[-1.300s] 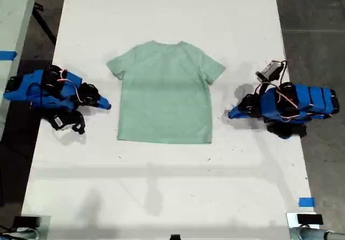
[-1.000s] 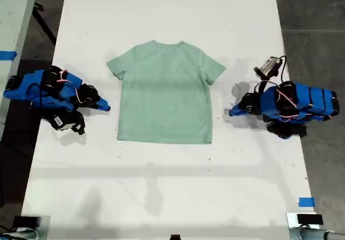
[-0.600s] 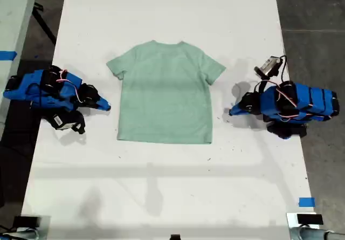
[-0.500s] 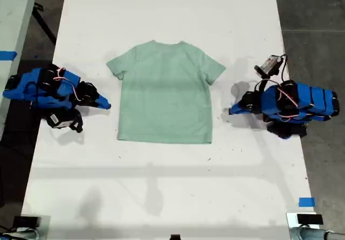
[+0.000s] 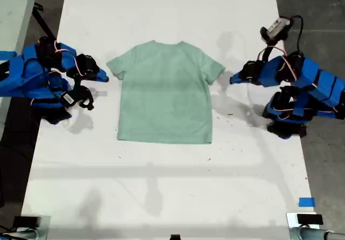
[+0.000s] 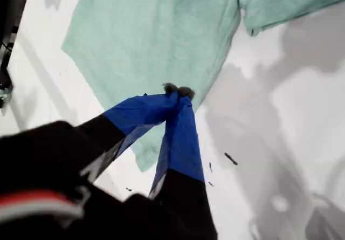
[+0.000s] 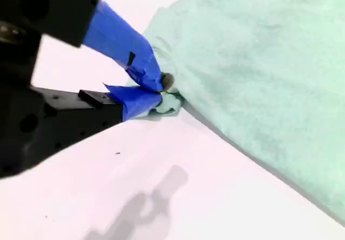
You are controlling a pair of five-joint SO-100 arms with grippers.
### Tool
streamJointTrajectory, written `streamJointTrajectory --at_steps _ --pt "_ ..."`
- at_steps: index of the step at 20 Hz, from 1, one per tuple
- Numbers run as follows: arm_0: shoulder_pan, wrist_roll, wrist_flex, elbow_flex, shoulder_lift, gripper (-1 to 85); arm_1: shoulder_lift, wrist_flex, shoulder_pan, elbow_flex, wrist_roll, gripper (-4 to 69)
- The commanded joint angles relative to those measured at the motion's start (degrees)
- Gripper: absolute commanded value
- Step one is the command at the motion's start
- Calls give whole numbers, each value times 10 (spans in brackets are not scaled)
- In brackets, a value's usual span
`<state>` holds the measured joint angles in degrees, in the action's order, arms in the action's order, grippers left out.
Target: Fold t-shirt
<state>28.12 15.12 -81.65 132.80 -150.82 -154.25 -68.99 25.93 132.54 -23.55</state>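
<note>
Flat, soft mint t-shirt (image 5: 164, 91) between my closed first gripper (image 6: 178, 91) and second gripper (image 7: 161, 89), both empty.

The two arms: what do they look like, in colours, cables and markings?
Both arms, at the exterior view's left and right, are blue with black parts and thin red and white wires. The right one carries a small grey camera on a black cable. My first gripper and my second gripper have blue tips.

Both arms rose toward the t-shirt (image 5: 164, 91) sleeves.
</note>
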Motion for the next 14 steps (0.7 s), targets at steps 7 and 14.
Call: streamJointTrajectory --at_steps 7,14 --pt "191 185 -8 -167 228 286 272 -38 170 -245 -237 267" --pt "257 230 105 -119 340 302 386 98 235 -171 -322 281"
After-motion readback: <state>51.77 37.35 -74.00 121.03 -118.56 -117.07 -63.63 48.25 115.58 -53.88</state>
